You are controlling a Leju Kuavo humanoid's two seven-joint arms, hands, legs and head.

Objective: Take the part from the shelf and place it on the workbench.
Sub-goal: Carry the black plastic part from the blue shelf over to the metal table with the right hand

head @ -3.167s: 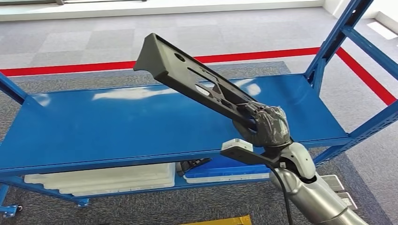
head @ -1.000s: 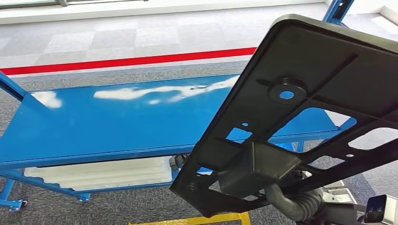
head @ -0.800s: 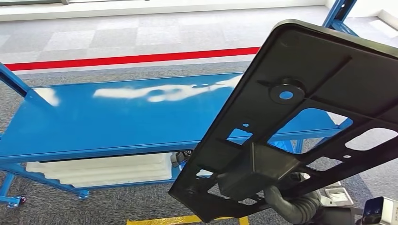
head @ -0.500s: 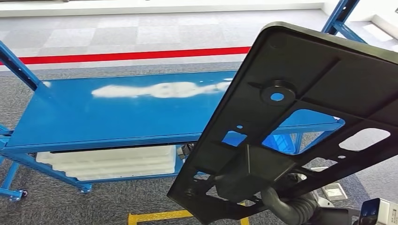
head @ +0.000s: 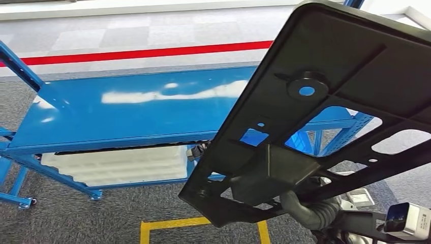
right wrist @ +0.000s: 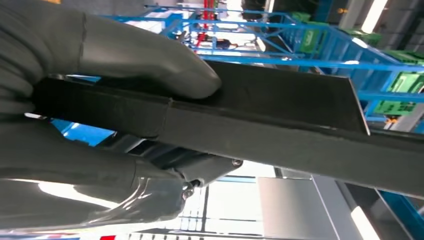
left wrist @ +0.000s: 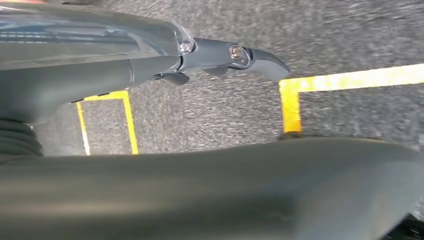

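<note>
The part [head: 325, 117] is a large flat black plastic panel with cut-outs and a round boss. It is held up tilted, close in front of me and off the blue shelf [head: 127, 114]. My right hand [head: 307, 212] grips its lower edge from behind and is mostly hidden by the panel. In the right wrist view the grey thumb [right wrist: 150, 62] presses on the part's [right wrist: 280, 120] dark edge, with the other fingers under it. My left hand [left wrist: 165, 65] hangs over the carpet with its fingers stretched out and holds nothing.
The shelf's top board is bare; white foam trays [head: 122, 165] lie on the lower level. Blue uprights [head: 18, 66] stand at the shelf's ends. Yellow floor tape [head: 175, 223] marks the grey carpet in front of me. A red line [head: 152, 51] runs behind the shelf.
The right hand has lifted the part from over the shelf up close to my head. In the last second the whole view has shifted; the part keeps its place in the hand.
</note>
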